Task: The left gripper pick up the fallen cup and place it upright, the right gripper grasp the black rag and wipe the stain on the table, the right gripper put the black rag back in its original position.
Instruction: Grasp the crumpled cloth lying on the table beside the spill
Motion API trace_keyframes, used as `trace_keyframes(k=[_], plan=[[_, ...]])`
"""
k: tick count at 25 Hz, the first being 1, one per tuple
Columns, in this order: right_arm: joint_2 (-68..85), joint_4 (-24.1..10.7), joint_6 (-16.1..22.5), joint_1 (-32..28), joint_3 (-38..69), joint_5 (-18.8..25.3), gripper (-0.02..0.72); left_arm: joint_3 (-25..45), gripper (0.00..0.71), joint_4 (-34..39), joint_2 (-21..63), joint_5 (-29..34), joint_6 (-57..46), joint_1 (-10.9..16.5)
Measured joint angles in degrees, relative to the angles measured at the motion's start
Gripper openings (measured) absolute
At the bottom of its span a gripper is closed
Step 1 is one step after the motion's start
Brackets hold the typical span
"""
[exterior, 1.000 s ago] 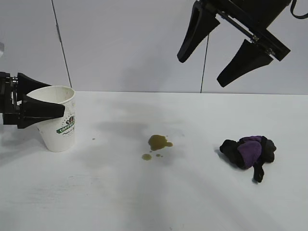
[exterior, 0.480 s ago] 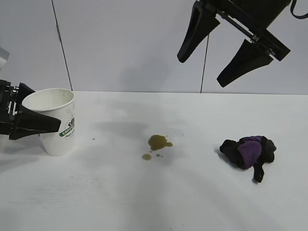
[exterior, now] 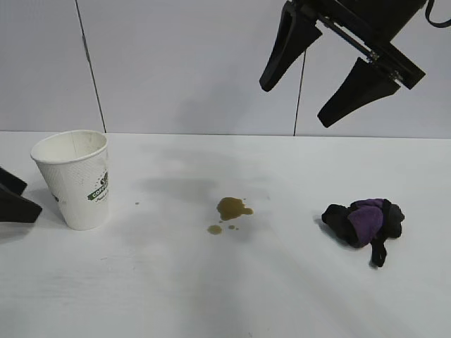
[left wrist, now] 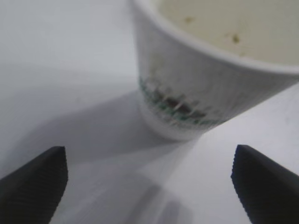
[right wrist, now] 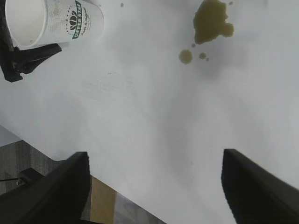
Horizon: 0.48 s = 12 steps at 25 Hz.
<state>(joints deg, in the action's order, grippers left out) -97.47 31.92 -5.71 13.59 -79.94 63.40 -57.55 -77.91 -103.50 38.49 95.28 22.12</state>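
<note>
Backing away from the white paper cup [exterior: 72,179], the left gripper [exterior: 13,198] has slid out to the far left edge of the exterior view since the earlier frames, when its fingers flanked the cup wall; only two black finger tips remain visible there now. Its jaws stand spread wide and empty, and its wrist view shows the cup clear of both fingers. The cup stands upright on the white table [exterior: 232,296], mouth up, its green logo band facing the stain. At about three o'clock from the cup lies the brownish-olive stain [exterior: 233,208], with smaller droplets at its seven o'clock. Further along, at three o'clock from the stain and well apart from it, sits the black rag [exterior: 364,220], bunched, with a purple patch and a strip dangling toward the table's front. Above, at roughly twelve o'clock from the rag, hangs the right gripper [exterior: 317,84], jaws parted and holding nothing.

Judging from here, the rag grasp is next. A descent off-centre could pinch only the dangling strip, so the cloth trails and smears rather than wipes.

Most of the left gripper is cut off, and the cup's inside bottom is hidden.
</note>
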Motion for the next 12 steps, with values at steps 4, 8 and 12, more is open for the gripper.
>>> trace_keyframes(k=[4,8,12], plan=[[0.0,0.0,-0.22,0.0,0.0,-0.34,0.537,-2.54,0.687,0.01,9.56,4.65,-18.82,5.09],[0.0,0.0,-1.01,0.0,0.0,-0.66,0.537,-8.35,0.687,-0.13,18.77,15.91,-31.08,11.77],[0.0,0.0,-1.18,0.0,0.0,-1.27,0.537,-16.04,0.687,-2.51,29.59,23.16,-38.72,17.06]])
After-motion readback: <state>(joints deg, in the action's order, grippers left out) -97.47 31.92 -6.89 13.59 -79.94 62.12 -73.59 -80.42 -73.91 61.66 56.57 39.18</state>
